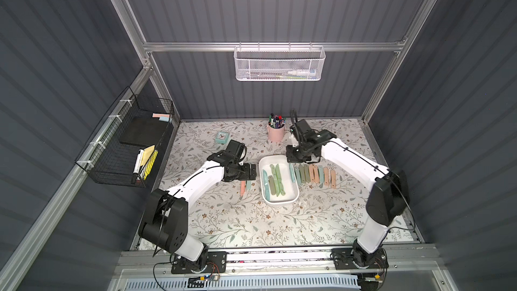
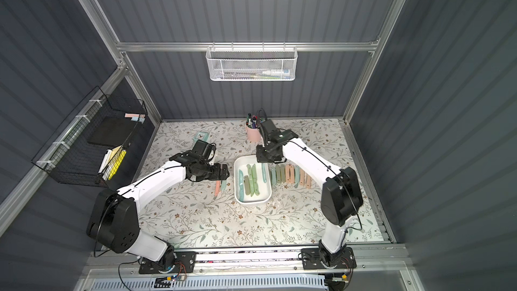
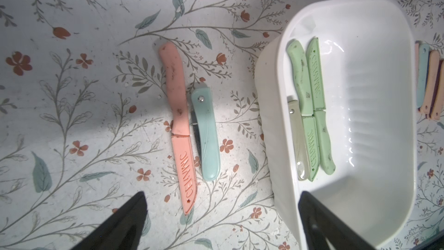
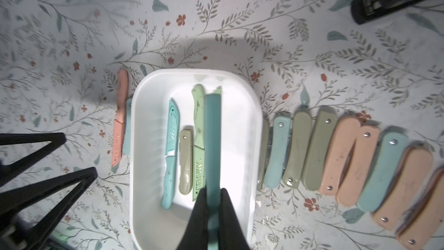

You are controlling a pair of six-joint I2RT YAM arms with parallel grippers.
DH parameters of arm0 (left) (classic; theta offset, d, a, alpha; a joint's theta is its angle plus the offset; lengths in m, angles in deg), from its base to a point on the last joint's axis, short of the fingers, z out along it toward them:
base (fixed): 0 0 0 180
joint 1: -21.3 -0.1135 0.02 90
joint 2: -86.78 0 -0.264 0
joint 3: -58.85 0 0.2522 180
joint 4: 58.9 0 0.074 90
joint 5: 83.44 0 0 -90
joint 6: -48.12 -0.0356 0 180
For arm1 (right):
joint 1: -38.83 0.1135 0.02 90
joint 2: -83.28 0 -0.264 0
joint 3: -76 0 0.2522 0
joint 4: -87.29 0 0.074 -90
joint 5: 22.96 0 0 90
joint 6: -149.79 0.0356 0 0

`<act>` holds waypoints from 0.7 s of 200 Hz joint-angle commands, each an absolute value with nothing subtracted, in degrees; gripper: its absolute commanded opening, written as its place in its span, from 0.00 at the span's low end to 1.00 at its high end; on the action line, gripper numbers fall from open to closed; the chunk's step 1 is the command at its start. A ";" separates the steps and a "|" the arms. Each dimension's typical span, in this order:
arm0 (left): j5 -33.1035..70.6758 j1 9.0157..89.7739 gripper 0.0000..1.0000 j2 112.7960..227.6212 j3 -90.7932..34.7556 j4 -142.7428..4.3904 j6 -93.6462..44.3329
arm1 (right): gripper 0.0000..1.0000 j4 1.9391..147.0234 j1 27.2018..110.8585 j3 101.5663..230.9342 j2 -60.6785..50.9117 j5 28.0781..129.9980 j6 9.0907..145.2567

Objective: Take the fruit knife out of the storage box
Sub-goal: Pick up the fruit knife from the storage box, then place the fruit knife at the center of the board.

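Observation:
The storage box point(image 1: 279, 201), a shallow white tub, sits mid-table and holds several fruit knives point(image 1: 275, 181) in green, teal and olive. My right gripper point(image 4: 213, 191) is shut on a teal fruit knife point(image 4: 212, 140), which hangs over the box's right half. In a top view that knife point(image 1: 292, 173) hangs below the right gripper point(image 1: 292, 163) at the box's far right corner. My left gripper point(image 3: 223, 212) is open with nothing in it. One of its fingers point(image 3: 319, 217) is at the box's left rim. In a top view the left gripper point(image 1: 253, 171) is just left of the box.
A pink knife point(image 3: 179, 116) and a teal folding knife point(image 3: 206, 135) lie left of the box. Several knives point(image 1: 316, 176) lie in a row to its right. A pink pen cup point(image 1: 276, 132) and a teal clock point(image 1: 222, 137) stand behind. A black wire basket point(image 1: 126, 146) and a white mesh basket point(image 1: 279, 64) hang on the walls.

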State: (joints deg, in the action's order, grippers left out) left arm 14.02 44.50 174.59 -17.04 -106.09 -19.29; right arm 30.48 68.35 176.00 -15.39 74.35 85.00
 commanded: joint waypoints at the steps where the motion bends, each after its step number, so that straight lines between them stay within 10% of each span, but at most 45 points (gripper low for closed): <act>1: 13.93 44.76 0.99 175.57 -17.93 -107.00 -20.39 | 0.00 33.96 62.34 169.76 -11.71 82.89 81.25; 84: 14.43 44.72 0.99 176.06 -17.80 -106.41 -20.43 | 0.00 37.25 35.59 152.48 -7.03 87.29 74.88; 140: 14.79 44.76 0.99 176.10 -17.63 -106.14 -20.37 | 0.00 38.19 31.97 155.40 -16.05 82.49 74.57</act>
